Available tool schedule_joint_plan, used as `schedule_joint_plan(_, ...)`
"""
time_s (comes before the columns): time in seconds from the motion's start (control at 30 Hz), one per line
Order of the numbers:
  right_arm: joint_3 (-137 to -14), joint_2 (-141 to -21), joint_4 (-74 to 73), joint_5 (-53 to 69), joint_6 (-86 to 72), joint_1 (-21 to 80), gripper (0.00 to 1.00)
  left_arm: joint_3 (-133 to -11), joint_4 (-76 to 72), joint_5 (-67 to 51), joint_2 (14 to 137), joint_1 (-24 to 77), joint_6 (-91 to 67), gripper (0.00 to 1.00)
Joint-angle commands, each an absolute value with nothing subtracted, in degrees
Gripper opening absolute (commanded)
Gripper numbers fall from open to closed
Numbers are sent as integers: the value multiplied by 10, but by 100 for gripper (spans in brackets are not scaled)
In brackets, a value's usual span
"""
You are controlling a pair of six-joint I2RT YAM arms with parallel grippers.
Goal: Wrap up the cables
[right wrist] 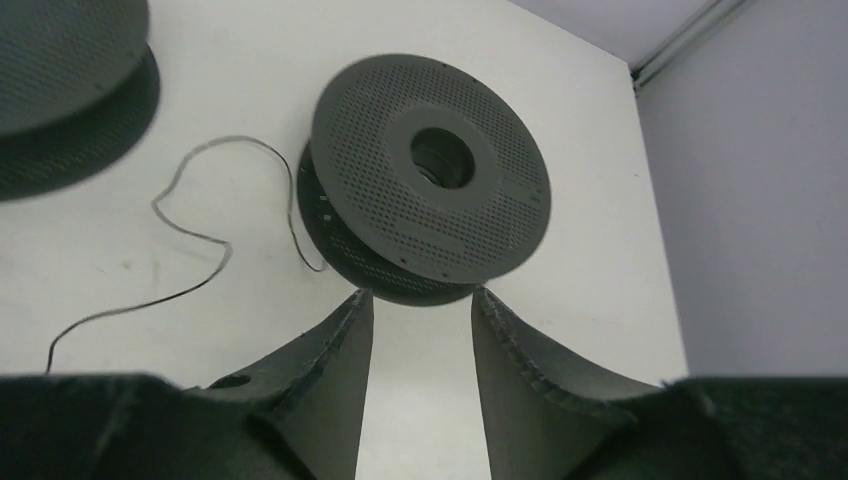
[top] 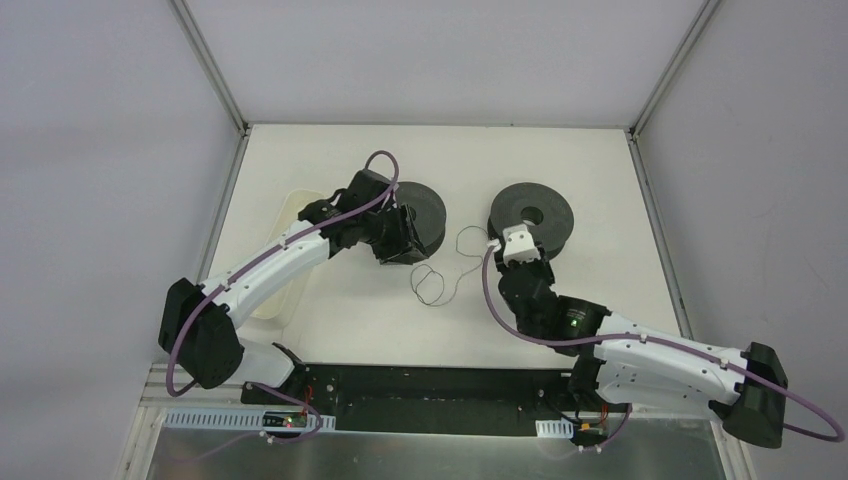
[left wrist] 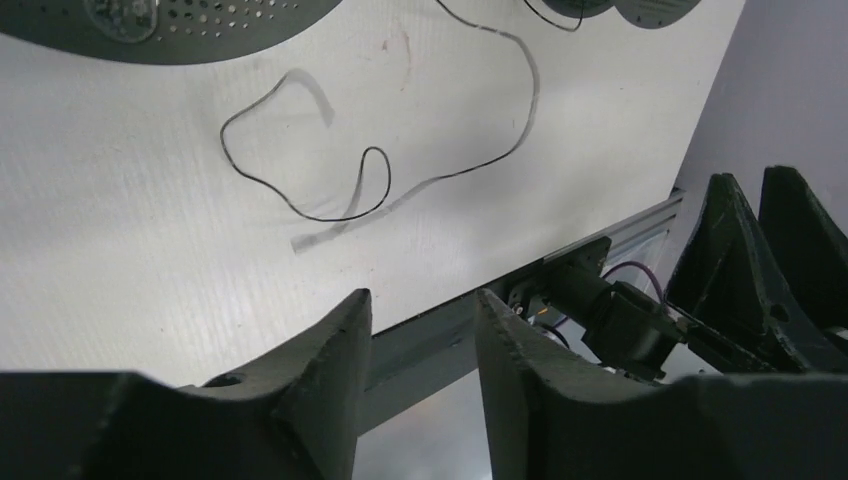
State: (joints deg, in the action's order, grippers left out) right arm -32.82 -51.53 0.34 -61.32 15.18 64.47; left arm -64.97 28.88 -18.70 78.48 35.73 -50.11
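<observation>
Both arms are reaching out over the white table (top: 560, 160) right now, each one moving near a dark perforated spool. The left gripper (left wrist: 422, 300) is hovering just off the left spool (top: 420, 208). Its two dark fingers (left wrist: 330, 370) are standing apart with nothing but the table's front edge and the area beyond it showing between them, so it's gripping nothing.

Over on the other side, the right gripper (right wrist: 422, 295) is pointing straight at the right spool (right wrist: 430, 180), which is lying flat just beyond its fingertips. Those jaws are parted as well and holding nothing.

The cable (right wrist: 293, 205) is lying loose on the tabletop between the two spools, thin and dark and curling in a couple of slack loops. From the right wrist camera, one end is running up along the left edge of the right spool and ending at the edge of its lower flange. The rest is wandering off toward the left arm, and neither gripper is touching it.

A white bin (top: 290, 205) is sitting at the table's left edge, partly under the left arm.
</observation>
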Motion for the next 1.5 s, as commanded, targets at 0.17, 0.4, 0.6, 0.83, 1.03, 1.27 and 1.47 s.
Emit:
schedule_joint_plan(0.17, -342, -451, -116, -632, 145, 644, 44, -613, 360, -49, 747, 359, -439, 53)
schedule_joint_plan(0.4, -324, -460, 25, -632, 145, 647, 44, -563, 320, -34, 769, 359, -409, 51)
schedule_joint_plan(0.6, -336, -469, 28, -319, -93, 657, 50, -570, 243, -93, 829, 361, -357, 51)
schedule_joint_plan(0.83, -321, -430, 18, -327, -105, 663, 50, -574, 166, -118, 899, 373, -330, 51)
schedule_joint_plan(1.03, -316, -391, -15, -339, -111, 663, 50, -591, 138, -89, 964, 406, -319, 51)
schedule_joint_plan(1.27, -327, -366, -55, -352, -138, 664, 49, -613, 134, -84, 1012, 414, -325, 34)
schedule_joint_plan(1.47, -343, -382, -54, -301, -125, 664, 49, -628, 234, -71, 934, 415, -411, 0)
